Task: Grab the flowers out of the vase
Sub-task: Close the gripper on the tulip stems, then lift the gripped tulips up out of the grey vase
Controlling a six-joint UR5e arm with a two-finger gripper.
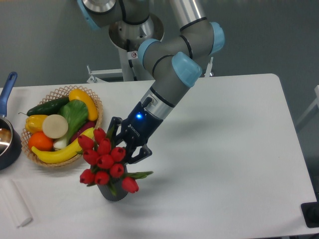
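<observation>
- Plainly, the gripper (122,145) sits low behind the flowers (105,162), its dark fingers (140,154) spread on either side of the upper stems; whether they actually pinch the bunch I cannot tell, since the buds hide the contact.
- Right in front of the gripper and slightly below it, the red buds lean left toward the wicker basket (94,105).
- Under the blooms, the stems drop into the vase (113,191), which stands on the table (224,164) near the front edge.
- I judge the bunch light, soft and springy: buds would crush or slip, so the bundled stems just beneath the heads are the place to hold.
- The small vase may tip or ride up with the stems.
</observation>
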